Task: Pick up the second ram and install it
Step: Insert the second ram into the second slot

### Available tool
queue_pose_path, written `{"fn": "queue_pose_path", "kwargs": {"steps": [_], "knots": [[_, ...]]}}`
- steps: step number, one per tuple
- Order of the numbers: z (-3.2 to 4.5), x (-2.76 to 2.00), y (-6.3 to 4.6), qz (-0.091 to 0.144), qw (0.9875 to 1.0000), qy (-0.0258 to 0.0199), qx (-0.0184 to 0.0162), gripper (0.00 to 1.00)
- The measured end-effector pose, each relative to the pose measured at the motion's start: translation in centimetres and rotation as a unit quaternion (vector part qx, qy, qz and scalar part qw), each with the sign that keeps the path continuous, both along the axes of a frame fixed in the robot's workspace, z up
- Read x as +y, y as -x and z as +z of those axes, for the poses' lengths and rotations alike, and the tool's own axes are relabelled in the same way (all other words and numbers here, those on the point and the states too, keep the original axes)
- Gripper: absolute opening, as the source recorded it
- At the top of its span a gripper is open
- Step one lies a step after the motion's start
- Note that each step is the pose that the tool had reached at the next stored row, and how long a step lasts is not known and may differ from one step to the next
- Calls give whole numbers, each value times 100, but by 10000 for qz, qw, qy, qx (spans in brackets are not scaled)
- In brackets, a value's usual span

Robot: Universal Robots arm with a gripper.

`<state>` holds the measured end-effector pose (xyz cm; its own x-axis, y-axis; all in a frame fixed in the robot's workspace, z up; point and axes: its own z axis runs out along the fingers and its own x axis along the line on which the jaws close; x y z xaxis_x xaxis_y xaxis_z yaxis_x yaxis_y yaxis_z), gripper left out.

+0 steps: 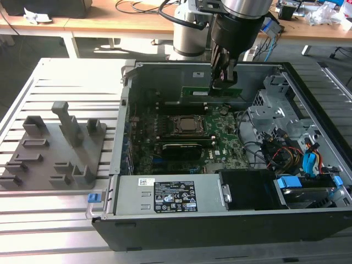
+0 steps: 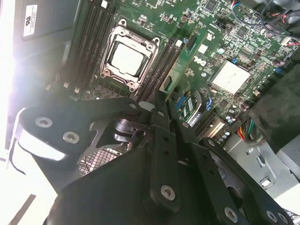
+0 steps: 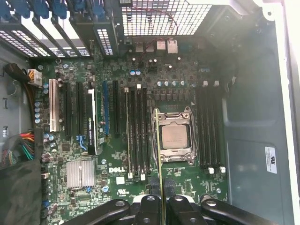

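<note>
Gripping the second ram (image 1: pixel 198 92) in the hand (image 1: pixel 223 82), closed on its two flat faces; held up in the air inside the open computer case (image 1: pixel 159 77), above the motherboard (image 1: pixel 228 140) and not yet in any slot; in the exterior view, lying long-ways from that view's left to its right, pinched near its middle, with the stick poking out toward both the left and the right; in the first wrist view, the second ram (image 3: pixel 160 187) seen edge-on as a thin green line, running straight out from between the fingertips of the hand (image 3: pixel 161 206); pointing the same way as the long black memory slots (image 3: pixel 139 136), so lined up with them already, by the look of it; hanging along the edge of the CPU socket (image 3: pixel 176 136), with that set of slots just beside the line and another set (image 3: pixel 209 126) on the far side of the socket; hard to tell the exact slot right under it, with the stick so high above the board; well apart from the grey holder blocks (image 1: pixel 55 146) out on the surface (image 1: pixel 71 77) beside the case.
</note>
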<state>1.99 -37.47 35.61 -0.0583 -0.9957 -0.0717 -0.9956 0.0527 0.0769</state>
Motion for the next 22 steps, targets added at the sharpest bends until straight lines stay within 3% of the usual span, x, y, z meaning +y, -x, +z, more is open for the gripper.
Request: {"fn": "queue_pose_path", "kwargs": {"steps": [4,6,22], "knots": [[-25,0,0,0,10000,1,0,14],[-97,0,0,0,10000,1,0,14],[-266,0,0,0,10000,11,0,14]]}}
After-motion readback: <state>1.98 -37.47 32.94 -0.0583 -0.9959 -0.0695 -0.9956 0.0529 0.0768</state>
